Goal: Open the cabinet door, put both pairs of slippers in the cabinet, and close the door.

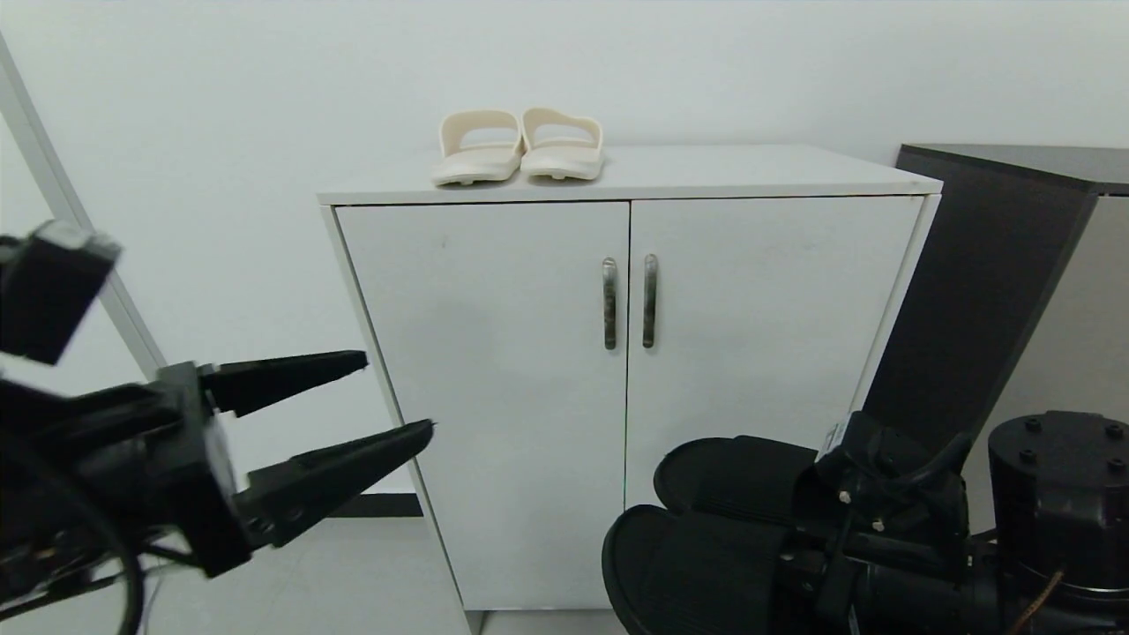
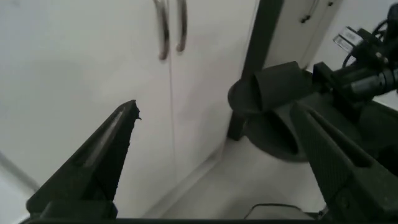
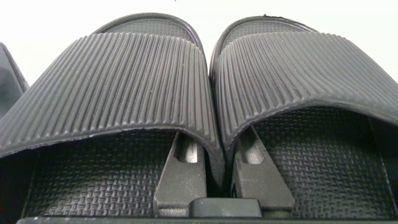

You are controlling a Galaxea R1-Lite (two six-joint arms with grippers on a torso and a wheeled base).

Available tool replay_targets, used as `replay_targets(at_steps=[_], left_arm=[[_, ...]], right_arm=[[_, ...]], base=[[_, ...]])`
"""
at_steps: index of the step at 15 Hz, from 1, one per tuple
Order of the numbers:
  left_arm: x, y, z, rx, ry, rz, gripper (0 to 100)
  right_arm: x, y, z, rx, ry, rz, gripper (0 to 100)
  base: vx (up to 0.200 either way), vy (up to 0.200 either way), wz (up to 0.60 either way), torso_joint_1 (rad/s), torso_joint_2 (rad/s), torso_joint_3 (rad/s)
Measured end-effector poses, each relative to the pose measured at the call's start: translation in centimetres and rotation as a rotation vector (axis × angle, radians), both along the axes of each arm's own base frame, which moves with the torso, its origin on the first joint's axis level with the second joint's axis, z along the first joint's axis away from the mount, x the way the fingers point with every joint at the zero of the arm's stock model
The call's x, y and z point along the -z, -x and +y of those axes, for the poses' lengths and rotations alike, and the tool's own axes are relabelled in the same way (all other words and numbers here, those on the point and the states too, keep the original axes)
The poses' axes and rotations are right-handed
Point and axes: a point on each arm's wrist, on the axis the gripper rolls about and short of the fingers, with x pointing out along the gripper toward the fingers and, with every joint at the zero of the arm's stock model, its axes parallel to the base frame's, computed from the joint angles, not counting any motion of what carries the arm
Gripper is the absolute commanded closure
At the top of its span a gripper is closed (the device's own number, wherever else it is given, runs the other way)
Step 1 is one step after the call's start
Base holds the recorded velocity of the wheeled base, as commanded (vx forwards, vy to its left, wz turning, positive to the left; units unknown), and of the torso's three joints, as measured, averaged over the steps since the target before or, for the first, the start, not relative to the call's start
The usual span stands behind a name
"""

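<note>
The white cabinet [image 1: 494, 379] stands with both doors shut, its two metal handles [image 1: 609, 302] side by side at the centre seam. A cream pair of slippers [image 1: 519, 146] rests on its top, toward the left. My left gripper [image 1: 397, 395] hangs open and empty, low and left of the left door; in the left wrist view the gripper [image 2: 216, 109] frames the handles [image 2: 171, 28]. Low in front of the right door is a black pair of slippers [image 1: 706, 529]. My right gripper [image 3: 219, 165] is shut on the black slippers [image 3: 124, 81], pinching their adjoining inner walls.
A dark panel and grey unit [image 1: 979, 291] stand right beside the cabinet. A slanted grey post [image 1: 53, 194] runs along the wall at far left. Bare floor [image 1: 353, 573] lies left of the cabinet's base.
</note>
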Motion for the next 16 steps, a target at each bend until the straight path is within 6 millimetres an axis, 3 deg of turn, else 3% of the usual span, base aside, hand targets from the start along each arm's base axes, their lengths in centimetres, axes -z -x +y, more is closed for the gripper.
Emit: replay_targets(at_steps=[4, 8, 16], left_arm=[[-1.1, -5.2, -4.5, 0.098, 0.118, 0.002, 0], [-1.6, -8.7, -10.0, 0.220, 0.227, 0.061, 0], [-1.1, -13.7, -14.0, 0.285, 0.234, 0.123, 0]], right_arm=[[0.2, 0.0, -0.1, 0.002, 0.004, 0.008, 100], [0.5, 0.2, -0.2, -0.009, 0.006, 0.022, 100], [0.7, 0.1, -0.1, -0.012, 0.012, 0.030, 100]], base=[[0.000, 0.000, 0.00, 0.000, 0.00, 0.000], [0.000, 0.000, 0.00, 0.000, 0.00, 0.000], [0.000, 0.000, 0.00, 0.000, 0.00, 0.000]])
